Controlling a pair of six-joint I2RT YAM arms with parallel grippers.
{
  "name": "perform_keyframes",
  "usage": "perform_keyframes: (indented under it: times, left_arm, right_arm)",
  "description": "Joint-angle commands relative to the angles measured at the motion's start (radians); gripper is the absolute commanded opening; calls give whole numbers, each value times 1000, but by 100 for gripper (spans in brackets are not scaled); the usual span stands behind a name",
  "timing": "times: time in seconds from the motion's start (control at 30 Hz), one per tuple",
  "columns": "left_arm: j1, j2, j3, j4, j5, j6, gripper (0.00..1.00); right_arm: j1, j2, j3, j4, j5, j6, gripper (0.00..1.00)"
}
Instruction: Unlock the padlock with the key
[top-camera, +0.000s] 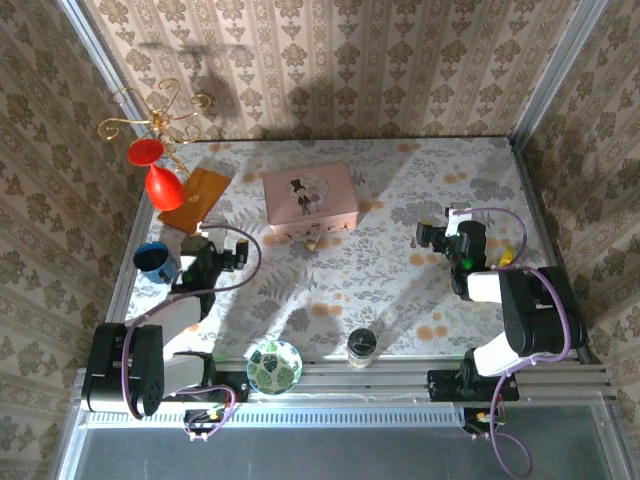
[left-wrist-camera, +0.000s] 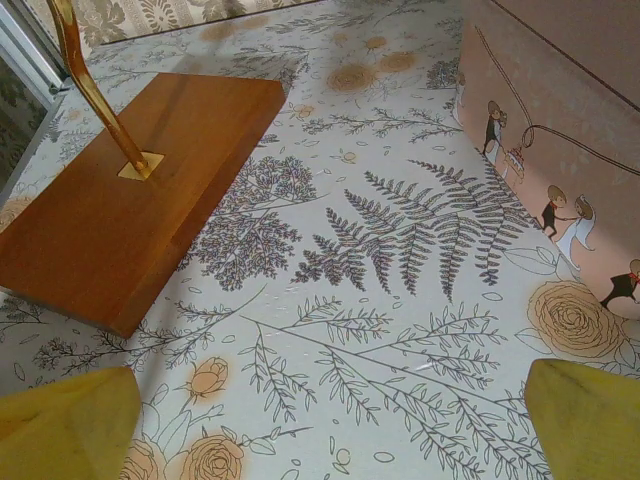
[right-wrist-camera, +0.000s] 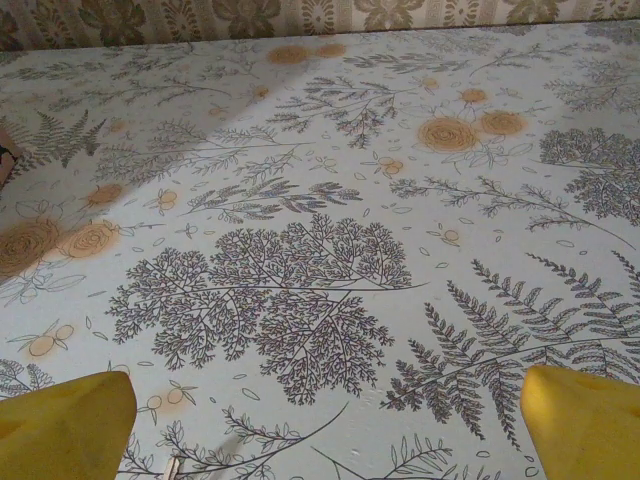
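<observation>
A pink box with a top-hatted figure on its lid sits at the back middle of the table. The padlock, tiny and pale brass, lies at the box's front edge. I cannot make out the key. My left gripper is open left of the box; its yellow fingertips stand wide apart over bare tablecloth, and the box wall is at the right. My right gripper is open to the right of the box, its fingers spread above the cloth with nothing between them.
A wooden base carrying a gold stand with a red wine glass is at the back left. A blue cup, a green patterned plate and a small jar stand along the left and near edges. A small pale object lies on the cloth.
</observation>
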Motion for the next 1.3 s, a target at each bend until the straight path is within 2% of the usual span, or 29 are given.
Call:
perform_keyframes:
  times: [0.0,0.83,1.13,1.27]
  left_arm:
    - [8,5,23,14,-3,-1,100]
    - [8,6,24,14,-2,0,100]
    - [8,-25,-12,53,38,25,100]
    - [8,-63,-3,17,31,15,100]
  right_arm:
    - [4,-3,22,-9,16,-18,100]
    - [3,-2,22,-9,16,-17,100]
    - [3,-9,18,-4,19,-17,100]
    - [3,-50,56,-107,47,-6,100]
